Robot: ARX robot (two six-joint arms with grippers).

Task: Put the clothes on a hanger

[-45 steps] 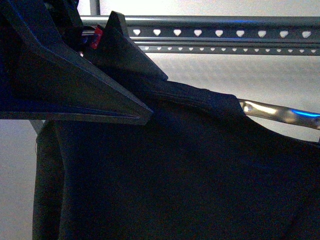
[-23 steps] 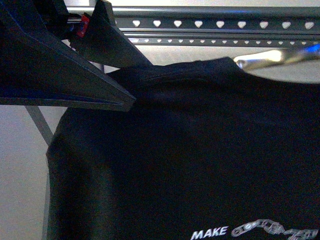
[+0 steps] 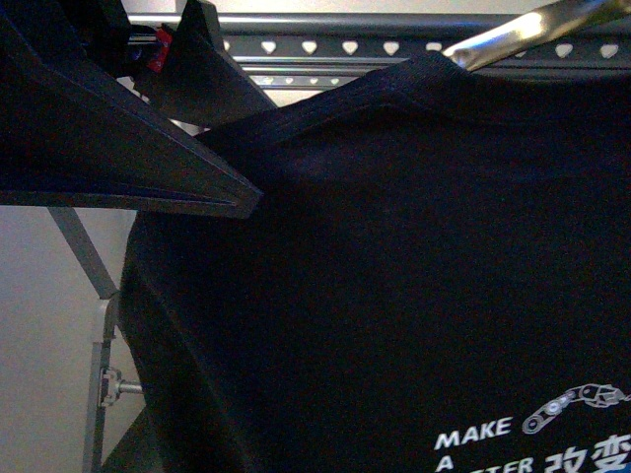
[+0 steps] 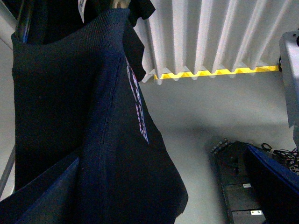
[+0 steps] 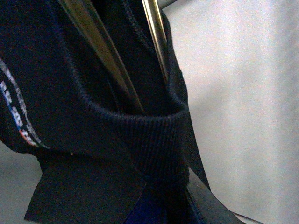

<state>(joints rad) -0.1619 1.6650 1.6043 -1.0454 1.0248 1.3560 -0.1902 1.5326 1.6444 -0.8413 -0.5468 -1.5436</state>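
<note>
The clothes (image 3: 394, 276), a black T-shirt with white "MAKE A" print, hang across most of the front view. The collar is up near the hanger's (image 3: 325, 46) heart-holed grey rail. A shiny chrome coat hanger arm (image 3: 523, 30) sticks out of the collar. My left gripper (image 3: 261, 153) is open, with its dark fingers (image 3: 128, 148) beside the shirt's shoulder. In the left wrist view the shirt (image 4: 93, 140) hangs between the open jaws (image 4: 159, 196). My right gripper (image 5: 161, 196) is shut on the ribbed collar (image 5: 154, 140), and the chrome rods (image 5: 103, 51) run through the neck opening.
The rack's slanted grey leg (image 3: 84, 251) and a bolted bracket (image 3: 113, 386) are at the left. The left wrist view shows a pleated white wall (image 4: 215, 32) with a yellow strip (image 4: 215, 72), black equipment (image 4: 238, 186) on the grey floor, and a grey box (image 4: 292, 79).
The shirt and the chrome coat hanger have risen towards the rail, and the printed text has come up into view. My left gripper shifted slightly left, then stayed put.
</note>
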